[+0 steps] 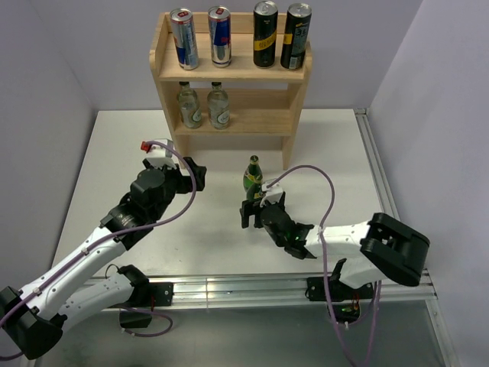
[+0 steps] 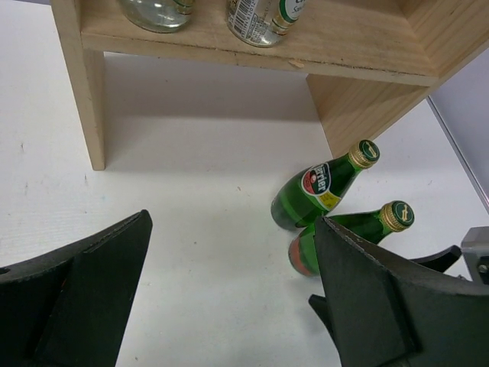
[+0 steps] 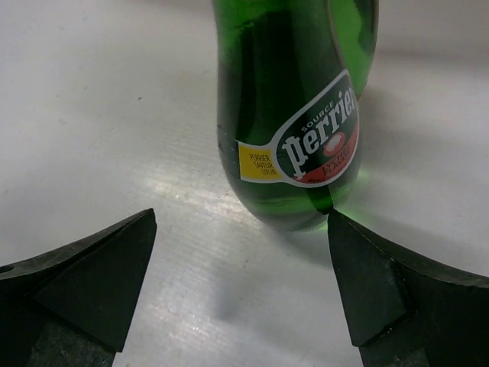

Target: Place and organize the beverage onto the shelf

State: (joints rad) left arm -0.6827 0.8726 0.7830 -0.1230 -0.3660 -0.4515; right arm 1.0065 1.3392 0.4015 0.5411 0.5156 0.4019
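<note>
- Top external view: a small light-wood two-tier shelf (image 1: 231, 73) is seen at the far middle of the white table (image 1: 114, 153), with two silver-and-blue cans (image 1: 183, 38) and two black-and-gold cans (image 1: 265, 34) upright on its upper board and two clear glass bottles (image 1: 189, 105) on the lower board
- A green glass bottle (image 1: 253, 174) with a gold cap is stood upright on the table in front of the shelf, just beyond the right gripper (image 1: 260, 206); the left gripper (image 1: 192, 173) is held to its left, apart from it
- Left wrist view: the left gripper (image 2: 233, 225) is spread wide with nothing between its fingers; two green bottles are shown close together near the shelf's right side panel (image 2: 367, 99), one (image 2: 317, 187) farther and one (image 2: 359, 229) partly hidden by a finger
- Right wrist view: the right gripper (image 3: 241, 222) is held with its jaws apart and nothing gripped; the green glass bottle (image 3: 290, 115), labelled Perrier, is stood just ahead of the gap, and a second green bottle (image 3: 359, 38) is glimpsed behind it
</note>
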